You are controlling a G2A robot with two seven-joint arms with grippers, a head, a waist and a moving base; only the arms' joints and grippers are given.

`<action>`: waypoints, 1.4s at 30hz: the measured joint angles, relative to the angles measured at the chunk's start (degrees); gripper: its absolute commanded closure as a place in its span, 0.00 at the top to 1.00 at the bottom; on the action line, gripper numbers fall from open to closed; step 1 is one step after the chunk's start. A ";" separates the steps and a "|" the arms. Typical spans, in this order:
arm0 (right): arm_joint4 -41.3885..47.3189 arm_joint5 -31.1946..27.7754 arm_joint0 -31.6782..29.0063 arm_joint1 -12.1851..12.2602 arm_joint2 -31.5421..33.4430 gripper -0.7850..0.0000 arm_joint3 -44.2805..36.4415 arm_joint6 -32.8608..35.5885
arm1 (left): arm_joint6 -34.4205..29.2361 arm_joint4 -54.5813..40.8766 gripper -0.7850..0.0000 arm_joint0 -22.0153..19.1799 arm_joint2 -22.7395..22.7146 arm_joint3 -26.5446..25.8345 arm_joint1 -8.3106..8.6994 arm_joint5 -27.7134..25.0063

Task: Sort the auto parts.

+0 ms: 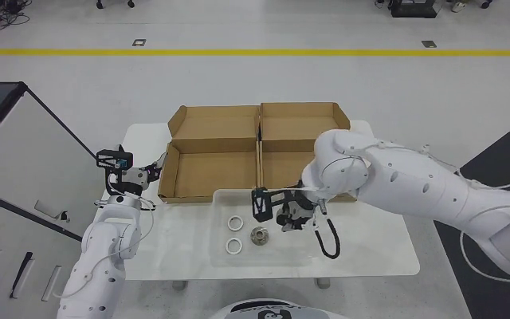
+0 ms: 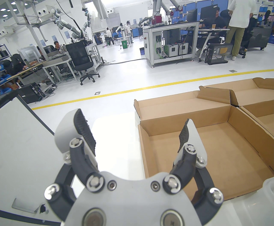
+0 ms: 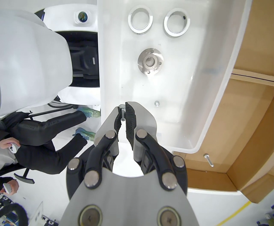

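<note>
Over the white tray (image 3: 186, 85), right tool (image 3: 123, 108) pinches a small bolt (image 3: 122, 112); left tool (image 2: 134, 118) gapes wide near the cardboard box (image 2: 214, 154).

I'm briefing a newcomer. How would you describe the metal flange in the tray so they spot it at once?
On the white table, a white tray sits next to two open cardboard boxes. In it lie two rings and the flange. Unlike the hollow rings, it is a solid disc with a raised hub and small holes.
</note>
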 measured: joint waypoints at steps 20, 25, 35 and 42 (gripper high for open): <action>16.02 -28.19 -1.96 6.15 1.99 0.00 6.72 -28.49 | 0.00 0.00 1.00 0.00 0.00 0.00 0.00 0.00; 19.20 -28.19 -3.95 5.05 5.28 0.00 5.94 -28.82 | 0.00 0.00 1.00 0.00 0.00 0.00 0.00 0.00; 19.12 -28.19 -4.47 4.81 6.10 0.00 5.93 -28.21 | 0.00 0.00 1.00 0.00 0.00 0.00 0.00 0.00; 19.50 -27.52 -5.80 5.16 8.52 0.00 7.17 -32.25 | 0.00 0.00 1.00 0.00 0.00 0.00 0.00 0.00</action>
